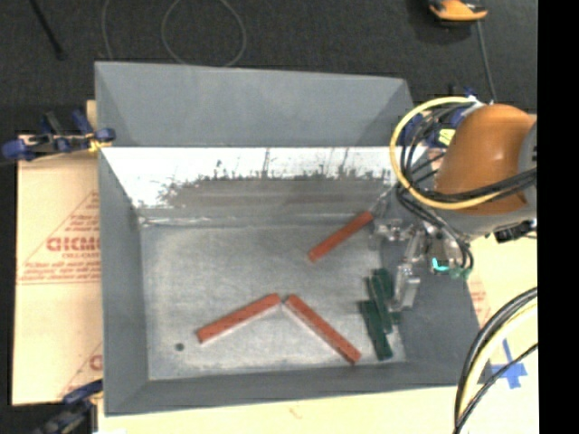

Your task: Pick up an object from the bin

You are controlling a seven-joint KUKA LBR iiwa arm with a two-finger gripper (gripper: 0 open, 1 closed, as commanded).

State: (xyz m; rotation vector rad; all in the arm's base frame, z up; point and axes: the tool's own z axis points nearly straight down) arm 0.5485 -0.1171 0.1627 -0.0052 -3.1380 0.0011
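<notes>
Hovering low with the gripper (405, 286) over the dark green sticks (380, 325) at 4 o'clock in the bin (122, 269), impossible to tell whether spread wide or narrow, probably yet to grasp and lift.

No readable text, label, brand or number anywhere on the bin (253, 116)

Top ends of dark green strips (378, 324) at right hidden under gripper (404, 278); how many strips, unclear. Tip of upper red bar (339, 237) meets gripper body, end unclear. Front left, dark speck (178, 348) too small to identify.
</notes>
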